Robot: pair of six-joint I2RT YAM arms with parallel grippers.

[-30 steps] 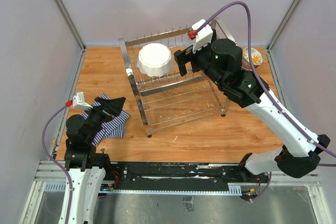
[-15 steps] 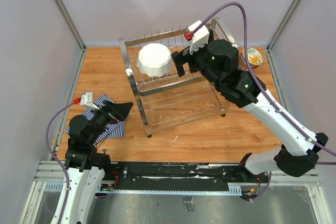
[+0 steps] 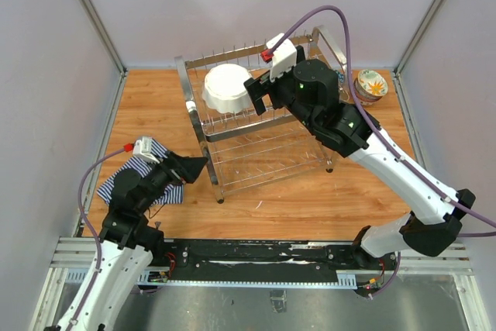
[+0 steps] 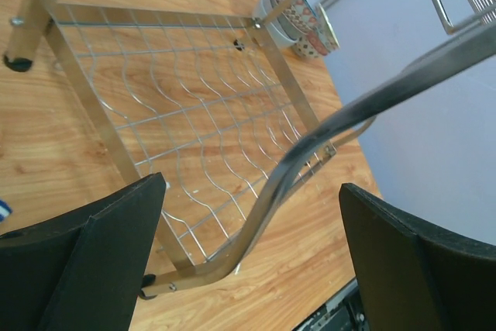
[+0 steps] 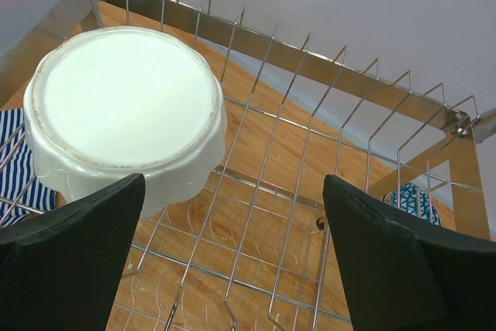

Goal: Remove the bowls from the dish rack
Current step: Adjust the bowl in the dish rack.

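Note:
The chrome dish rack (image 3: 260, 141) stands mid-table. A large white bowl (image 3: 228, 87) with a scalloped rim lies upside down on its upper tier. My right gripper (image 3: 260, 92) hovers open just right of that bowl; in the right wrist view the bowl (image 5: 128, 106) sits by the left finger, apart from it, and the right gripper (image 5: 232, 261) is over bare wire. My left gripper (image 3: 195, 167) is open and well above the table beside the rack's near-left leg. In the left wrist view the left gripper (image 4: 252, 261) frames the rack's bent leg (image 4: 287, 168) without touching it.
Stacked patterned bowls (image 3: 370, 84) sit on the table right of the rack, and the stacked bowls (image 4: 298, 17) also show past a corner of its frame. A blue-white striped cloth (image 3: 143, 180) lies under the left arm. A blue-patterned object (image 5: 411, 199) shows behind the rack's frame. Walls close in three sides.
The right gripper has shifted slightly left at the white bowl's side. The left arm has moved a little right over the cloth toward the rack's near-left leg.

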